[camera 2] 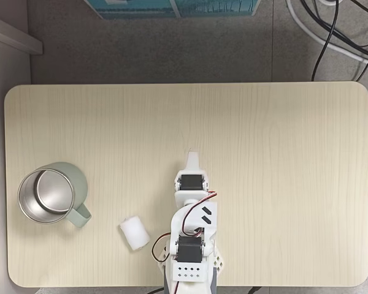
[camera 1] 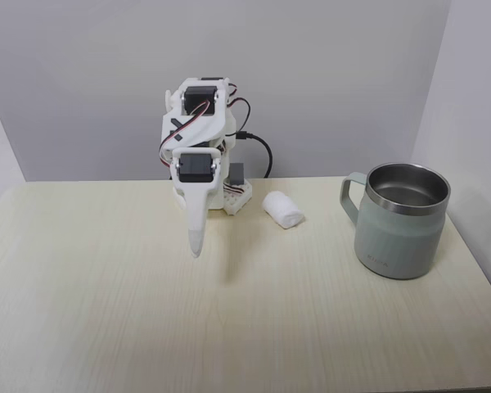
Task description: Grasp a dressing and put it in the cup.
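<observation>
The dressing (camera 1: 283, 210) lies on the table (camera 1: 106, 286) between arm base and cup (camera 1: 400, 221), looks light and squishy, so pinch mid-roll gently; end effector (camera 1: 195, 246) looks closed, empty.

A pale wood-grain tabletop (camera 1: 106, 311) with rounded corners fills the lower part of a fixed view, and another fixed view from above shows its whole rectangular outline (camera 2: 282, 122). Behind it stands a plain grey-white wall (camera 1: 311, 74), meeting a lighter side panel (camera 1: 475, 98) at the right and another at the far left edge. From above, the floor (camera 2: 141, 49) is dull grey; a teal box (camera 2: 172, 6) sits at the top edge, and black and white cables (camera 2: 331, 30) trail across the upper right corner. The light is soft and even, with faint shadows on the wood.
</observation>
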Controlling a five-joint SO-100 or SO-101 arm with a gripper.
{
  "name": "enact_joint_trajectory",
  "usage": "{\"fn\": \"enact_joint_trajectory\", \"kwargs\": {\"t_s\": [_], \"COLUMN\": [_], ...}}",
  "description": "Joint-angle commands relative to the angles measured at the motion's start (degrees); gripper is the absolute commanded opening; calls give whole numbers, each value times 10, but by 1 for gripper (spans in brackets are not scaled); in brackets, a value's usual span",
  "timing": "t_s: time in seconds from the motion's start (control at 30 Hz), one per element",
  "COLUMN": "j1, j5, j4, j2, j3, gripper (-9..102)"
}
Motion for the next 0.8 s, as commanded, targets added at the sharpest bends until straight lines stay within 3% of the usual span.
{"fn": "enact_joint_trajectory", "kwargs": {"t_s": [0.0, 0.67, 0.77], "j1": [24, 16, 6], "j5": [32, 23, 11], "j4": [-12, -11, 25], "j2": [-4, -5, -5], "j3": [-1, 3, 56], "gripper": [0, 0, 0]}}
